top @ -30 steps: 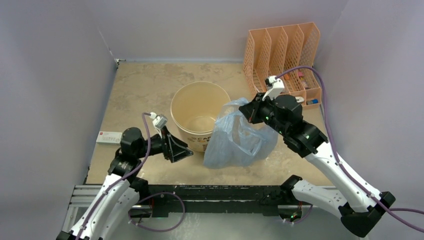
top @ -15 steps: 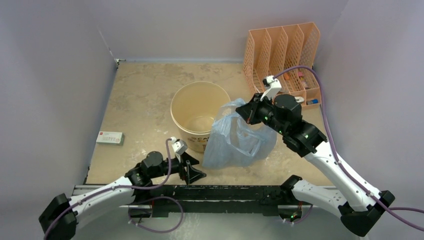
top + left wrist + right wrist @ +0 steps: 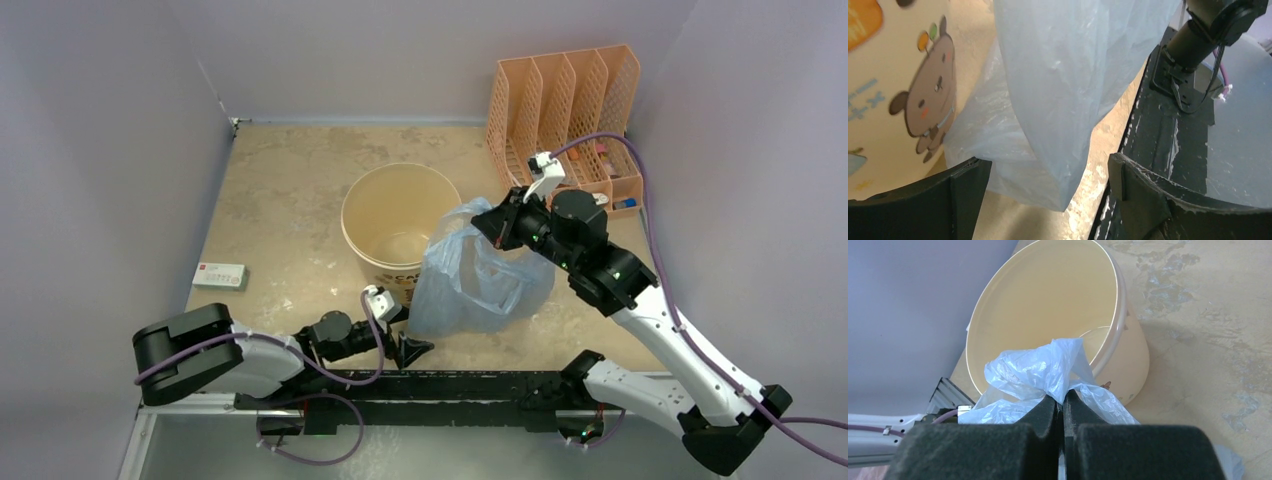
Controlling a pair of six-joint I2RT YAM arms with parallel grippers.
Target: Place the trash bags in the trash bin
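The trash bag [image 3: 480,278] is pinched at its bunched-up top by the right jaws, which are pressed tight together on the plastic. That grip is held just beside the right-hand rim of the trash bin [image 3: 395,200], with the right arm [image 3: 640,300] reached in from the right. The rest of the bag is hanging down outside the bin against its right side, with the bottom down near the desk [image 3: 290,190]. In the right wrist view, a scrunched bit of the top is seen right at the rim.

The bin is stood upright around mid-desk, and a brown bear print [image 3: 928,110] can be made out on its wall.

The left arm [image 3: 250,360] is stretched low along the near edge. The left jaws are spread wide with nothing gripped. The bag's lower corner is seen between them, though whether it's being touched can't be told.

An orange file organizer [image 3: 565,110] is parked in the far right corner. A small white box [image 3: 219,275] is lying at the desk's left edge.
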